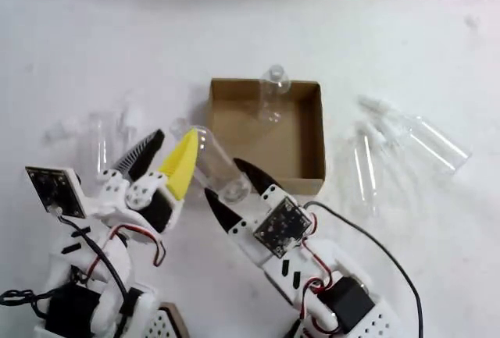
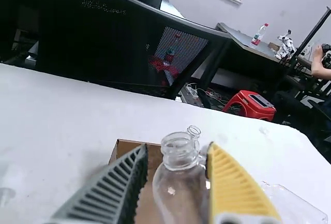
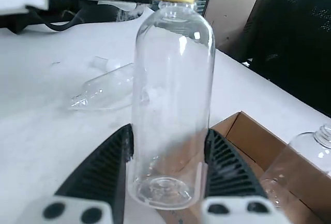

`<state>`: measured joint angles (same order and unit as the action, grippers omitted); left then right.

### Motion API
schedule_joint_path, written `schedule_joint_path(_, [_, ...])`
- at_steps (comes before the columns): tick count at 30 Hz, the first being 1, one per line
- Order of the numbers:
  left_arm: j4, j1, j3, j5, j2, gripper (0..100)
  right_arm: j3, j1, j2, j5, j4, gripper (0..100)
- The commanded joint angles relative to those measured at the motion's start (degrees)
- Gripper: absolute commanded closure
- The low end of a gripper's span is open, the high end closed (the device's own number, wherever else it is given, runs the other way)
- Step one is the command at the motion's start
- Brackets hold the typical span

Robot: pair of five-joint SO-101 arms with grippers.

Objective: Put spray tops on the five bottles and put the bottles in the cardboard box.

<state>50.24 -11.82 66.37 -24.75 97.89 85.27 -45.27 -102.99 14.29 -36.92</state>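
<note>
Currently: your right gripper (image 1: 224, 179) clamps the clear bottle (image 1: 212, 162) by its base; your left gripper (image 1: 176, 136) is at the neck, hold not discernible. Bottle located at seven o'clock of the cardboard box (image 1: 293, 139).

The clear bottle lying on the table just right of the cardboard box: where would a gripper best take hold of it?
Probably across the middle of the bottle, coming down from above. It lies on its side on the table, long axis pointing away from the arms, so jaws can close on its two long, parallel sides.
</note>
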Motion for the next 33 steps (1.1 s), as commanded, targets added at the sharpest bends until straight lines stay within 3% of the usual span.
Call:
schedule_joint_path(1, [-1.1,-2.3,-2.3,2.8,-0.7,84,-3.1,-0.7,-0.5,0.2,0.3,95.8])
schedule_joint_path(6, [-1.1,-7.2,-2.1,3.3,-0.7,86,-3.2,-0.7,-0.5,0.2,0.3,95.8])
schedule_joint_path(12, [-1.2,-7.0,-2.1,3.3,-0.7,92,-3.2,-0.7,-0.5,0.2,0.2,95.8])
schedule_joint_path(24, [-1.2,-7.0,-2.1,3.3,-0.7,92,-3.2,-0.7,-0.5,0.2,0.0,95.8])
schedule_joint_path(33, [-9.3,-7.0,3.3,6.5,-0.7,98,-3.2,-0.5,-0.5,0.4,0.0,95.8])
